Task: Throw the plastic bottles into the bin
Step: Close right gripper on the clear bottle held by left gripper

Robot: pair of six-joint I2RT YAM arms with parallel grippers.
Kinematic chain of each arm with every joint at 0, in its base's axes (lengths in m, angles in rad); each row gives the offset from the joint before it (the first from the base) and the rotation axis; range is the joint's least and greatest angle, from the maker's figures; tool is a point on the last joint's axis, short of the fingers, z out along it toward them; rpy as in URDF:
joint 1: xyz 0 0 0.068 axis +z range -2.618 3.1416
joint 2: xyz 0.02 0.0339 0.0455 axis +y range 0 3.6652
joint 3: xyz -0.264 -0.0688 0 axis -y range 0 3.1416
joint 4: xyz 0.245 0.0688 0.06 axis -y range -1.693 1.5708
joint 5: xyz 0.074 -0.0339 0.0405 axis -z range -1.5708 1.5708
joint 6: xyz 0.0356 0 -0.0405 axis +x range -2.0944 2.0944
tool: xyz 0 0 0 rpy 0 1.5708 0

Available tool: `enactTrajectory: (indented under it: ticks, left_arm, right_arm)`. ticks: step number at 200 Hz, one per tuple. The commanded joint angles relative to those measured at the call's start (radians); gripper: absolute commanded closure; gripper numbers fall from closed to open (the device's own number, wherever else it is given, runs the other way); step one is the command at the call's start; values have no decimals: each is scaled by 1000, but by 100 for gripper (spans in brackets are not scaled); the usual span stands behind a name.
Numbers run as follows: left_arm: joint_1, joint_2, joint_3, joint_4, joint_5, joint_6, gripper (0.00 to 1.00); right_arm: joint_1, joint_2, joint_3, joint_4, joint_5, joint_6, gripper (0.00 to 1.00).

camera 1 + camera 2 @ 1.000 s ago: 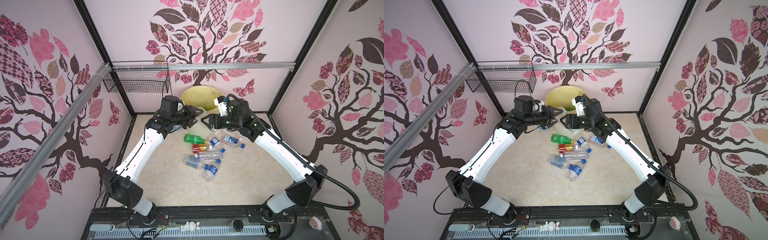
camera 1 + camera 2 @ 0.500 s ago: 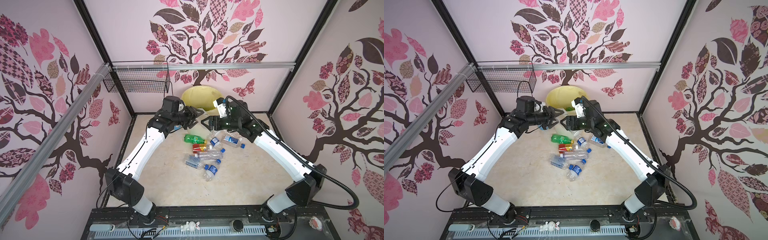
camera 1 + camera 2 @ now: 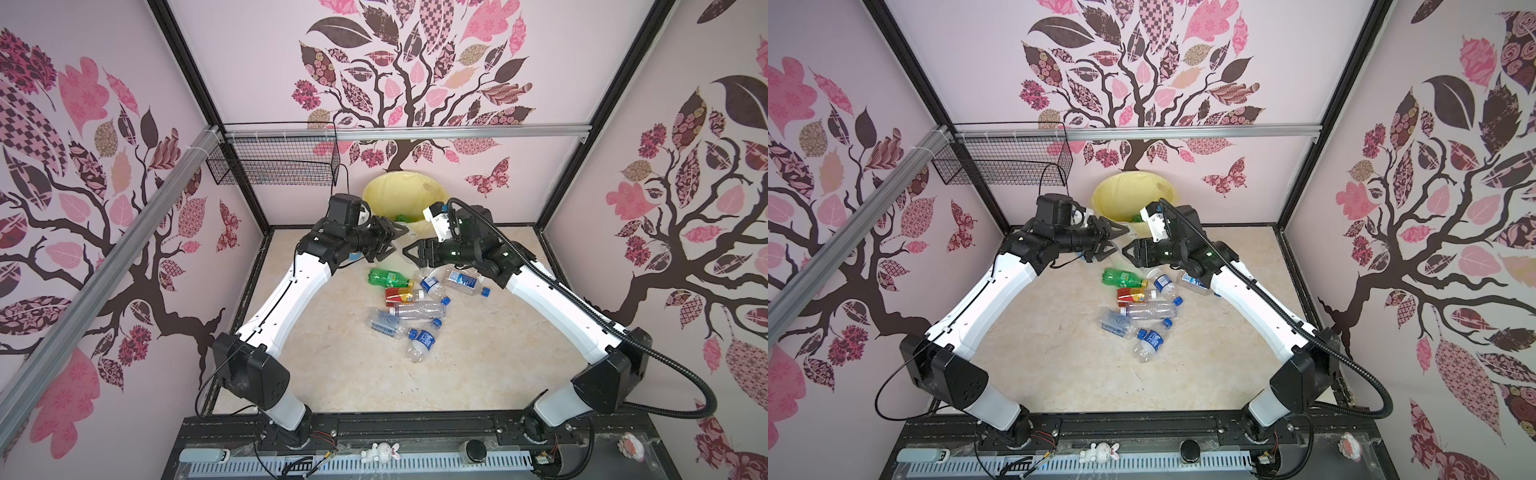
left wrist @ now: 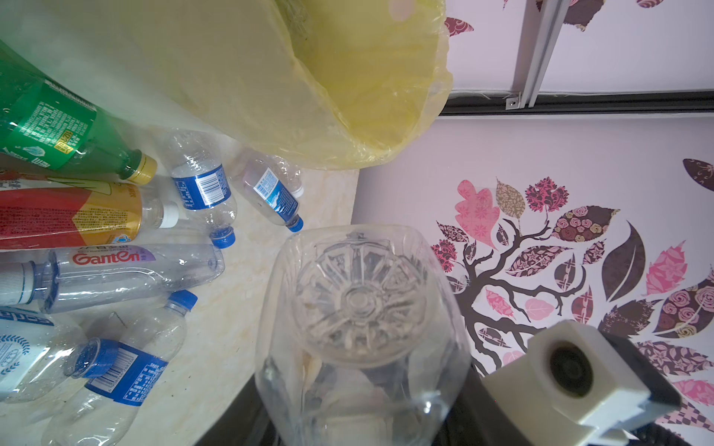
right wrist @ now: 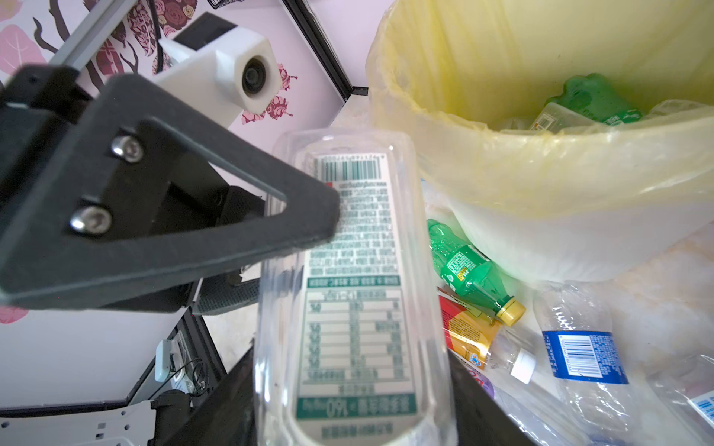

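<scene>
A clear flattened bottle hangs in the air between my two grippers, just in front of the bin. My left gripper is shut on one end of it; the bottle's ribbed base points out of its jaws. My right gripper has the labelled body between its fingers, but they do not yet press on its sides. The bin, lined with a yellow bag, holds a green bottle. Several plastic bottles lie in a heap on the floor below, among them a green one and a red-labelled one.
A black wire basket hangs on the back wall, left of the bin. Patterned walls with black frame posts close in the floor on three sides. A white rabbit figure sits on the front rail.
My right gripper's jaws have drawn in on the clear bottle. Both arms have sunk slightly in front of the bin. The heap has not moved.
</scene>
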State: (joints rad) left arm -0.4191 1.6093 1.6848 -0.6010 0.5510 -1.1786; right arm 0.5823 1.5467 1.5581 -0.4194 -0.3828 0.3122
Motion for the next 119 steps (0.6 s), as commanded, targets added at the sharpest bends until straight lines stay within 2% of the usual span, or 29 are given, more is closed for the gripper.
enactTrajectory:
  ticks: [1, 32, 62, 74, 92, 119]
  left_arm:
    - [-23, -17, 92, 115, 125, -38, 46]
    - [-23, -16, 93, 117, 137, -44, 46]
    - [-23, -14, 92, 118, 154, -45, 44]
    - [-22, -12, 92, 112, 153, -42, 42]
    - [-23, -10, 92, 112, 152, -44, 38]
    - [-18, -6, 94, 114, 144, -51, 27]
  right_arm:
    - [14, 18, -26, -48, -50, -24, 33]
    - [13, 27, -25, -29, -72, -19, 34]
    - [13, 30, -35, -4, -107, -10, 49]
    - [13, 29, -38, 2, -112, -6, 54]
    - [13, 26, -39, 2, -116, -6, 55]
    - [13, 18, -46, 3, -113, -6, 57]
